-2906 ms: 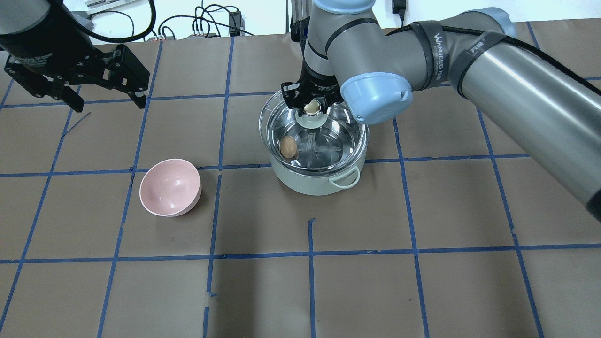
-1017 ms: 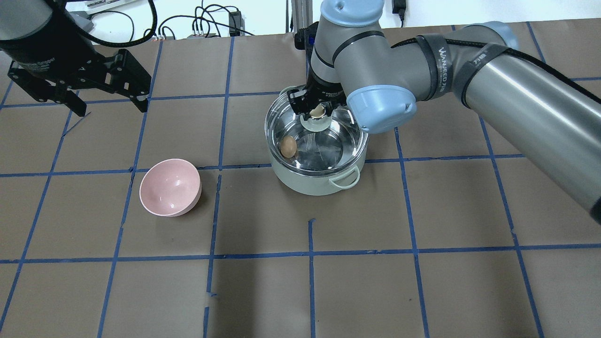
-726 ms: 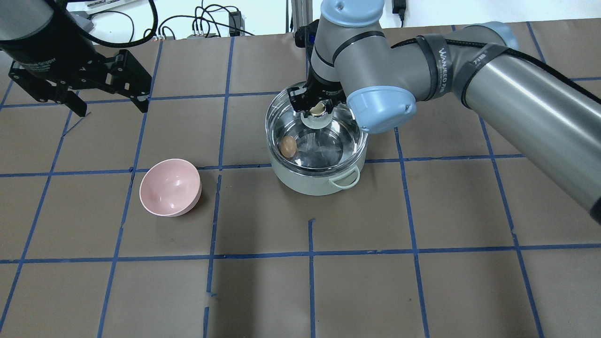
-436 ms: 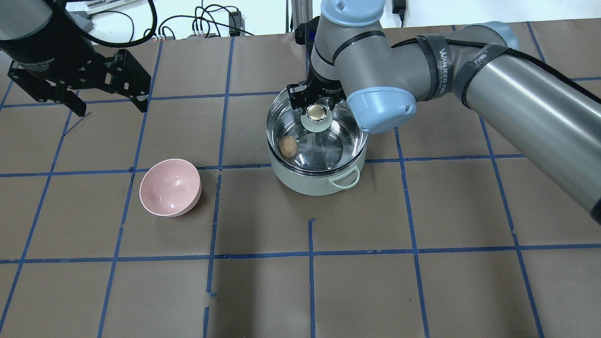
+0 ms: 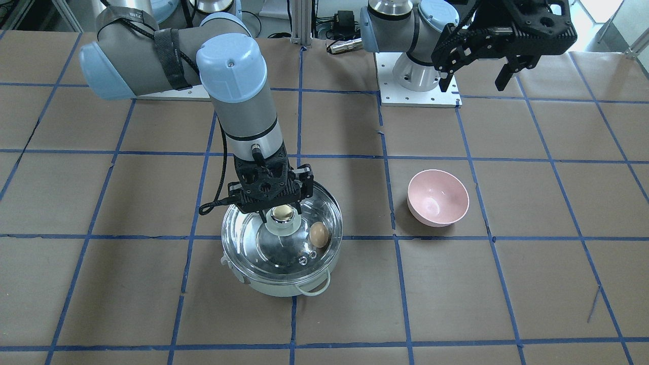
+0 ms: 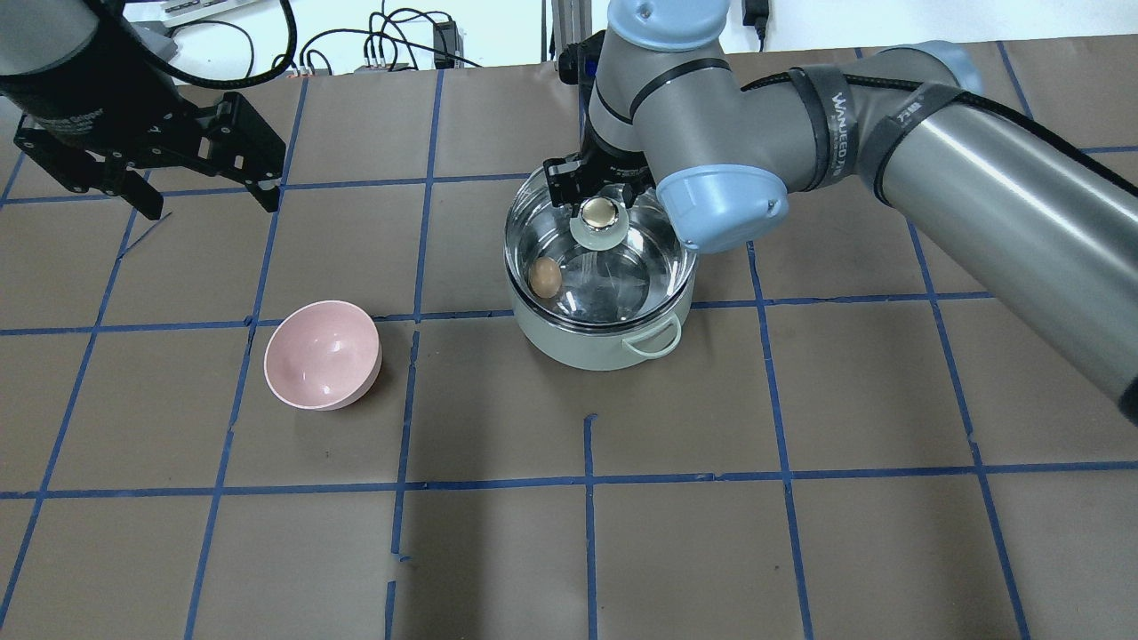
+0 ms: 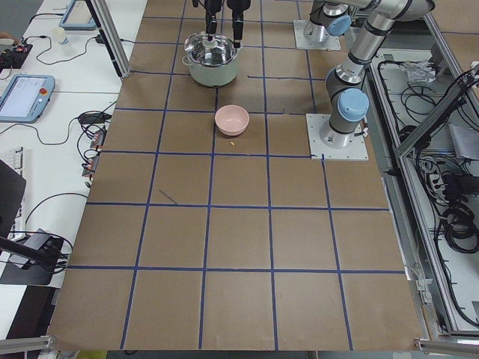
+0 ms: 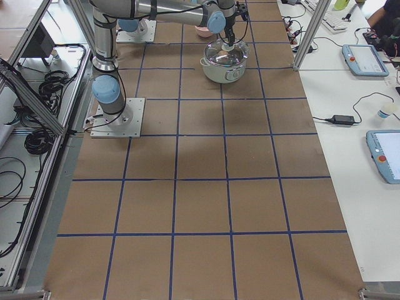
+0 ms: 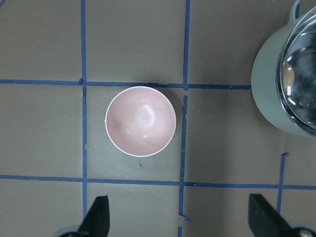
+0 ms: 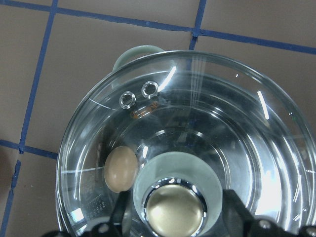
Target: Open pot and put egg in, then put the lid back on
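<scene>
The pale mint-green pot (image 6: 605, 351) stands on the table, also in the front view (image 5: 284, 290). The clear glass lid (image 6: 627, 276) sits on its rim, and the brown egg (image 6: 545, 277) lies inside, seen through the glass (image 10: 121, 170). My right gripper (image 6: 598, 197) is open, its fingers on either side of the golden knob (image 10: 174, 210), with gaps showing. My left gripper (image 6: 206, 200) is open and empty, high at the far left, looking down on the pink bowl (image 9: 141, 121).
The pink bowl (image 6: 322, 354) stands empty to the left of the pot, about one grid square away. The pot's side (image 9: 269, 84) shows at the right edge of the left wrist view. Blue tape lines cross the brown table cover.
My right gripper set the lid down level on the pot and opened off the knob. The left arm has barely moved.
</scene>
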Robot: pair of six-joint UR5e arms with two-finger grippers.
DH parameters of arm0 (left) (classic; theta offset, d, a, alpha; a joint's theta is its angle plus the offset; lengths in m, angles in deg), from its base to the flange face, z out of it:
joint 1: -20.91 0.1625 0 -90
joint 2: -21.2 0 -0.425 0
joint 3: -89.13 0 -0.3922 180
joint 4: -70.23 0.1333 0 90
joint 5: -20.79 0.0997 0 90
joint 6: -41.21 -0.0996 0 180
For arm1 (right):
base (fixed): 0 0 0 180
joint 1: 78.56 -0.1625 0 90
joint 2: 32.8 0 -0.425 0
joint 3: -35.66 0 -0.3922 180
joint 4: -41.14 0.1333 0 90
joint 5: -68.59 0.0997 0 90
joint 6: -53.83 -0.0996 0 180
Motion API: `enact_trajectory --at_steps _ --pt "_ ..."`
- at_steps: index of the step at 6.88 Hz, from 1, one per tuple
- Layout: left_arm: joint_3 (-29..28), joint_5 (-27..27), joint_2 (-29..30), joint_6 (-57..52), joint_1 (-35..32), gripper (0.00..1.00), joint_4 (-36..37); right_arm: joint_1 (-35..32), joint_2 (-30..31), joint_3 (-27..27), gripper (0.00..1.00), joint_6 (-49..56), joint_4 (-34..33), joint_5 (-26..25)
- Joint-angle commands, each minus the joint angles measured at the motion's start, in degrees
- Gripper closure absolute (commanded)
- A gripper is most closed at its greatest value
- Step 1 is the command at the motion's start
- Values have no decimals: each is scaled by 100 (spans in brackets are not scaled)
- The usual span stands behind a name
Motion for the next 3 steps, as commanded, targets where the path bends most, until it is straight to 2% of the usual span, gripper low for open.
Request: enact_trajectory --at_steps 1,2,3 --pt "1 0 1 0 -9 0 1 277 51 214 29 59 20 -15" --pt "1 0 -8 0 -9 0 1 688 304 233 10 68 81 20" --pt "1 0 -8 0 -17 0 1 1049 567 216 0 85 351 37"
